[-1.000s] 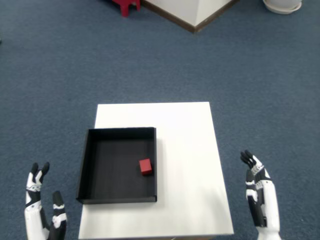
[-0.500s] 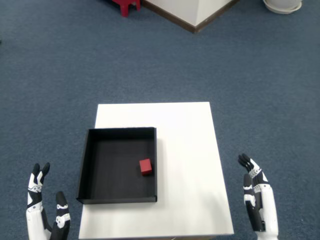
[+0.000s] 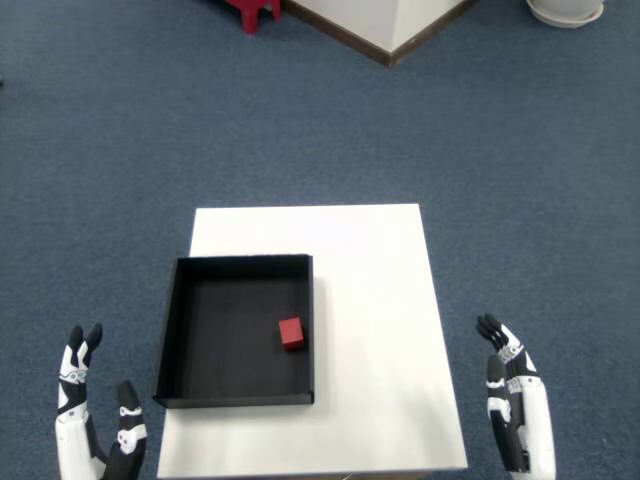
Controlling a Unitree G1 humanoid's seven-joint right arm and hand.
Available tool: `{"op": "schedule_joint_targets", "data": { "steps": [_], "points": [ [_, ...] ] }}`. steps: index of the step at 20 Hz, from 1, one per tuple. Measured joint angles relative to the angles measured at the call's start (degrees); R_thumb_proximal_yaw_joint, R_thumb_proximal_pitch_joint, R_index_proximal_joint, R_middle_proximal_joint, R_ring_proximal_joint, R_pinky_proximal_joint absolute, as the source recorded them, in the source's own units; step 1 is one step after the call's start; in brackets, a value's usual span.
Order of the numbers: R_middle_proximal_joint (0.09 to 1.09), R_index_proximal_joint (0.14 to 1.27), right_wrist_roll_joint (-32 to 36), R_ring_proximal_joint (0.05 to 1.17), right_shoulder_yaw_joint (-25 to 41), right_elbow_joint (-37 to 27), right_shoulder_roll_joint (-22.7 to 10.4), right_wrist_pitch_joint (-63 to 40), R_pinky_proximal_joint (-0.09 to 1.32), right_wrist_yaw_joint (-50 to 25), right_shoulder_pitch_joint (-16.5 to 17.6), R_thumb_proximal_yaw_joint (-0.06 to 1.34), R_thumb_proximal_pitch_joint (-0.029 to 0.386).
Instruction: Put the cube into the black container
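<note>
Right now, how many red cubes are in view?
1. The red cube lies inside the black container, near its right wall. None shows elsewhere on the white table; the right hand holds nothing.

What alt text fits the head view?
A red cube lies inside the black container on a white table. The right hand, open and empty, is beside the table's right edge over blue carpet.

Both the right hand [image 3: 514, 410] and the left hand [image 3: 92, 420] are cut off at the wrist by the bottom edge.
</note>
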Motion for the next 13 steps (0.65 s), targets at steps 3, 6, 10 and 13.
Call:
{"op": "schedule_joint_targets", "data": {
  "steps": [3,6,10,13],
  "points": [
    [0.27,0.26,-1.6,0.31,-0.8,0.0,0.0,0.0,0.14,-0.3,0.0,-0.02,0.26],
    [0.27,0.26,-3.0,0.31,-1.3,0.0,0.0,0.0,0.15,-1.3,-0.1,-0.02,0.258],
    [0.27,0.27,-4.0,0.31,-1.5,-0.1,0.1,0.0,0.15,-1.9,-0.1,-0.02,0.258],
    [0.27,0.27,-5.0,0.31,-2.0,0.1,0.5,0.0,0.16,-2.3,-0.2,-0.02,0.257]
  ]
}}
